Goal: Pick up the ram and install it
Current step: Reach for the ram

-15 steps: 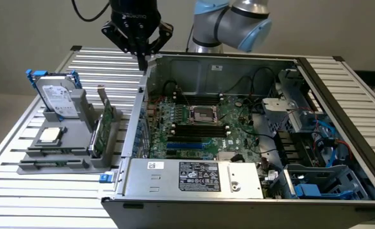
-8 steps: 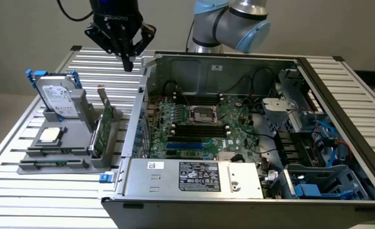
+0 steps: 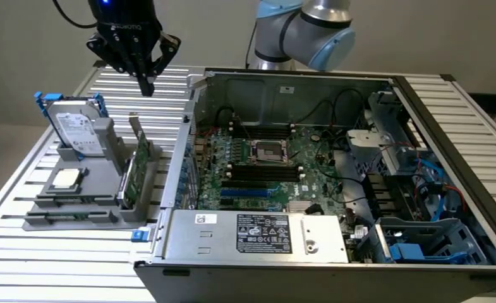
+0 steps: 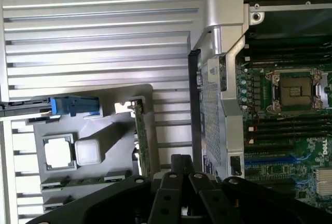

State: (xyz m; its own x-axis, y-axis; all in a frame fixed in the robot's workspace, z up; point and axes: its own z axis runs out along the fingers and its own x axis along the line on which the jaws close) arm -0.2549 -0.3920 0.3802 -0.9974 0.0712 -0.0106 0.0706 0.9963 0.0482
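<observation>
Gripper (image 3: 147, 87): jaws closed, nothing held; hung above the table (image 3: 62, 268), near the case (image 3: 230, 235) corner.
Ram (image 4: 85, 179): stood on edge in a holder (image 3: 104, 211) slot, just beside the CPU (image 3: 68, 179), well apart from the gripper.
Card (image 3: 138, 165): stood upright on the holder, on the case side.
Case: opened, motherboard (image 3: 265, 173) exposed.

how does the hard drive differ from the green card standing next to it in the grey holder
The hard drive is a thick silver box with a pale label and blue side rails; the green card is a thin circuit board. The hard drive stands toward the exterior view's left of the holder; the green card stands nearer the open computer case. Both stand on edge in the grey holder.
</observation>
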